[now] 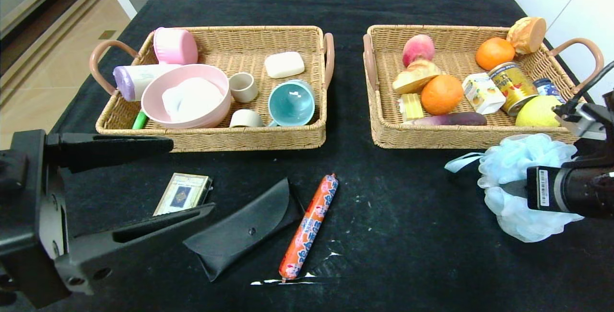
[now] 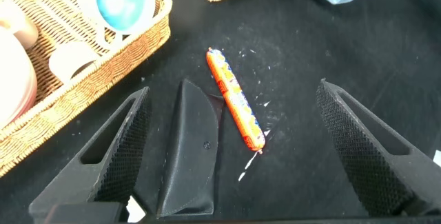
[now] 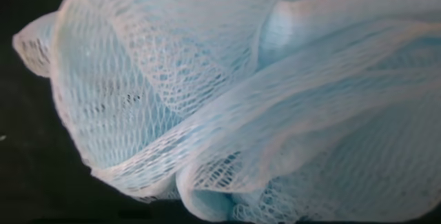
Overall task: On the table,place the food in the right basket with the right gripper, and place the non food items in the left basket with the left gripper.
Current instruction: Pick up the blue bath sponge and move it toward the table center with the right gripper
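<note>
Head view: right gripper (image 1: 515,189) clenched in bath pouf (image 1: 525,185), a non-food item; lift slowly, watching trailing ribbon; left gripper (image 1: 184,180) spread wide, idle

Black cloth on table (image 1: 407,254); sausage stick (image 1: 310,226) orange-red, printed; bath pouf (image 1: 520,173) light blue mesh; both baskets tan wicker.

1. The bench (image 1: 412,235) wears matt black cloth, scuffed with pale marks.
2. Both baskets, left basket (image 1: 268,137) and right basket (image 1: 460,138), are rough woven wicker.
3. The bath pouf (image 1: 520,168) is soft, light-blue mesh netting.
4. The pouch (image 1: 249,228) looks like smooth black leather.
5. The sausage stick (image 1: 311,225) has a glossy printed wrapper.
6. The left gripper (image 2: 227,155) has matt black, textured fingers (image 2: 358,138).
</note>
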Robot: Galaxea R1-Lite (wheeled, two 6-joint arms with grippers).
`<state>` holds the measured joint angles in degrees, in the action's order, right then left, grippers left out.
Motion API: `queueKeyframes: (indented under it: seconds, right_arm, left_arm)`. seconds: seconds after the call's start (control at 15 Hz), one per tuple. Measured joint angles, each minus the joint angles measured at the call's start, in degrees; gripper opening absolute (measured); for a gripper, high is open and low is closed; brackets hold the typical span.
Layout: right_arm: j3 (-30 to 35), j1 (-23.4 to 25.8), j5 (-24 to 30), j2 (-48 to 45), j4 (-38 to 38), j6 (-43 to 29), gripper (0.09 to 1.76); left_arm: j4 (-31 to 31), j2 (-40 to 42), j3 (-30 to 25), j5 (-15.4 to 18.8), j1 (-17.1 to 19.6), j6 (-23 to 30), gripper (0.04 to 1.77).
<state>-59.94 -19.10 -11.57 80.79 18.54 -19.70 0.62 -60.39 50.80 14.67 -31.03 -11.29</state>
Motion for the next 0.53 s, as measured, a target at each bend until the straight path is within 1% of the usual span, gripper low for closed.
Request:
queueKeyframes:
  seconds: [0.2,0.33,0.53]
  right_arm:
    - [-0.87,-5.29,-0.33,-1.57,0.17,0.09,0.83]
    - [-1.11,-9.7,-0.59,-2.05,0.13,0.07,0.83]
    - [-1.28,-16.51,-2.95,-1.84,-0.02,-0.06,0.83]
  left_arm:
    - [0.0,0.11,0.0,0.0,0.02,0.0,1.72]
    - [0.0,0.12,0.0,0.0,0.02,0.0,1.72]
    - [0.0,0.11,0.02,0.0,0.0,0.0,1.72]
